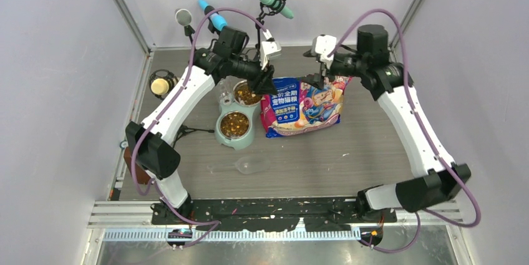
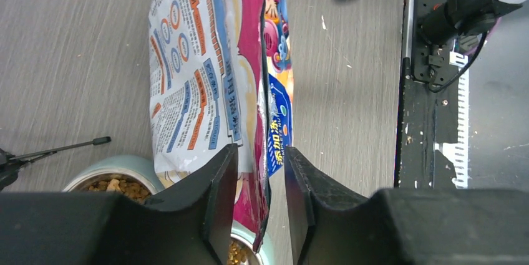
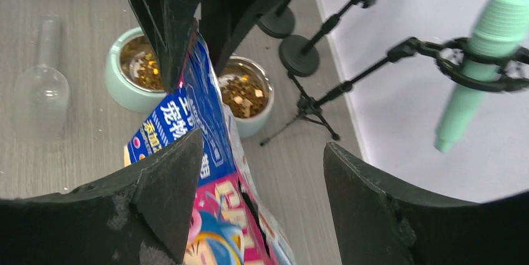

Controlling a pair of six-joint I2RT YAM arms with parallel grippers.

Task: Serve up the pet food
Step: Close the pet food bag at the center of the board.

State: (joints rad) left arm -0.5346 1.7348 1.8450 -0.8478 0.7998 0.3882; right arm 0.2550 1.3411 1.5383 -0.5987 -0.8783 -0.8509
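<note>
The pink, white and blue pet food bag stands at the table's middle. Brown kibble fills both steel bowls of the mint-green feeder to its left, and shows in the right wrist view. My left gripper straddles the bag's top left corner. In the left wrist view its jaws are slightly apart, with the bag edge between them and a small gap showing. My right gripper is wide open over the bag's top edge, which runs near its left finger.
A clear plastic scoop lies on the table in front of the feeder. Three microphones on stands and a yellow object stand along the back and left. White walls close in the sides.
</note>
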